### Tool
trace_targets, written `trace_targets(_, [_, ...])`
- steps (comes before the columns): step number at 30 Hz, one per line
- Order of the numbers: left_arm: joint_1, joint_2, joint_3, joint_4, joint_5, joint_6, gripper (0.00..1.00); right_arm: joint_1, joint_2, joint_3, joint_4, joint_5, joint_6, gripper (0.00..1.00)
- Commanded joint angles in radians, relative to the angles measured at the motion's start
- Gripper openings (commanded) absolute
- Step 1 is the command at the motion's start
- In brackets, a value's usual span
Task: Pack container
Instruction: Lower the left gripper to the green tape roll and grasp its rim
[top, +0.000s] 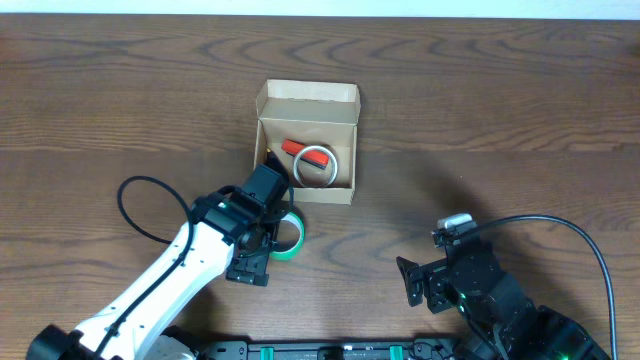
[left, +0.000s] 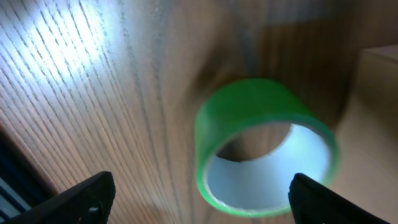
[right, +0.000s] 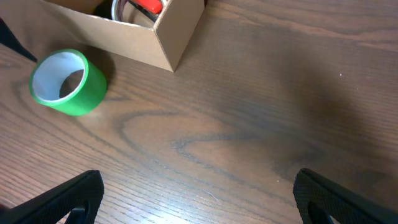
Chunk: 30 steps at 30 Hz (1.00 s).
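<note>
Overhead: your box (top: 305, 195) sits mid-table (top: 500, 100), lid up, white roll (top: 318, 168) packed, green tape (top: 290, 238) waiting just below. Left wrist: left gripper (left: 208, 200) spread wide at the tape, gripping nothing. Right wrist: right gripper (right: 202, 199) spread, empty.

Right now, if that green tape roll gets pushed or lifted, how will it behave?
The green tape roll lies flat on its face, so it would probably slide, not roll. Its hollow core suggests it is light. Its wall looks stiff.
</note>
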Motion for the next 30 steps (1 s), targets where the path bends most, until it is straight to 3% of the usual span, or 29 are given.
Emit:
trace_targets(1, [-0.002, 0.037, -0.029, 0.022, 0.044, -0.016, 0.88, 0.006, -0.005, 0.000, -0.002, 0.006, 0.008, 0.99])
trace_targets(9, [-0.002, 0.094, -0.089, 0.142, 0.077, -0.015, 0.81, 0.006, -0.005, 0.000, -0.002, 0.006, 0.008, 0.99])
trace_targets(14, [-0.002, 0.114, -0.108, 0.182, 0.079, -0.015, 0.66, 0.006, -0.005, 0.000, -0.002, 0.006, 0.008, 0.99])
trace_targets(17, [-0.002, 0.117, -0.108, 0.182, 0.075, -0.015, 0.52, 0.006, -0.005, 0.000, -0.002, 0.006, 0.009, 0.99])
trace_targets(22, [-0.002, 0.119, -0.111, 0.182, 0.076, -0.014, 0.06, 0.006, -0.005, 0.000, -0.002, 0.006, 0.008, 0.99])
trace_targets(30, [-0.003, 0.011, -0.111, 0.177, 0.042, -0.015, 0.06, 0.006, -0.005, 0.000, -0.002, 0.006, 0.008, 0.99])
